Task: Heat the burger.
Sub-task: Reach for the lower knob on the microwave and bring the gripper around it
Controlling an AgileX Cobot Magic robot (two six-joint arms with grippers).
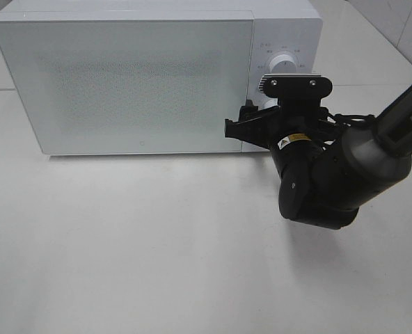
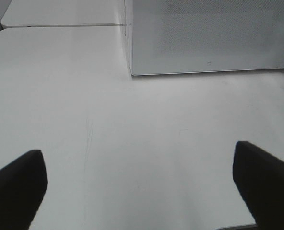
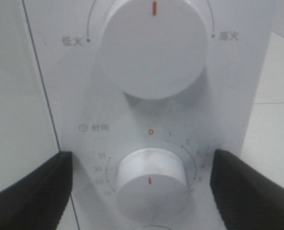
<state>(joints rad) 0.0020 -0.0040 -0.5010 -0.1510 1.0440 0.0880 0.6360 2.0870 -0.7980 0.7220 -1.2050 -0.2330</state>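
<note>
Two knobs sit on the microwave (image 1: 136, 76) panel. The right arm (image 1: 359, 160) has its jaws spread wide on either side of the lower knob (image 3: 150, 181), the timer, without gripping it. To do this step well, centre on that knob, close squarely on its rim, then twist clockwise along the minute scale without nudging the upper knob (image 3: 154, 45). The left jaws also gape, empty, above the worktop (image 2: 108, 120). Count: one microwave, two knobs, two arms, and no burger in sight (probably behind the shut frosted door, though I cannot confirm it).
</note>
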